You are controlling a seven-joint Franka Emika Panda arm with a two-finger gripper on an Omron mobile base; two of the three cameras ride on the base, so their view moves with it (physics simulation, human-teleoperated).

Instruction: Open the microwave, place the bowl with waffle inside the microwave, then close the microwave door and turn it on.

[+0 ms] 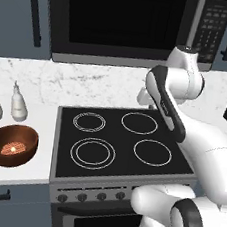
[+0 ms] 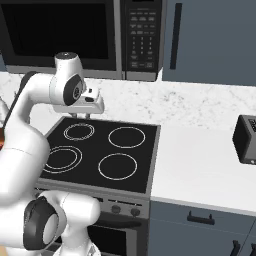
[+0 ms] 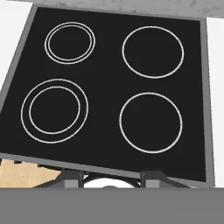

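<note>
The microwave (image 1: 121,23) hangs above the stove, and the microwave door (image 1: 125,16) with its dark glass is shut. Its keypad (image 2: 142,35) sits on the right side. The bowl with waffle (image 1: 12,144) is reddish-brown and stands on the counter left of the stove, with the golden waffle (image 1: 12,149) in its bottom. My gripper (image 2: 83,115) hangs over the back of the stove below the microwave, pointing down. In the hand view my gripper (image 3: 111,178) is open with nothing between its fingertips (image 3: 72,177), far right of the bowl.
A black stove (image 1: 122,142) with ring burners lies under the gripper. Two small white bottles (image 1: 19,103) stand behind the bowl. A dark toaster (image 2: 246,139) sits on the white counter (image 2: 200,165) at right. Grey cabinets (image 2: 210,40) flank the microwave.
</note>
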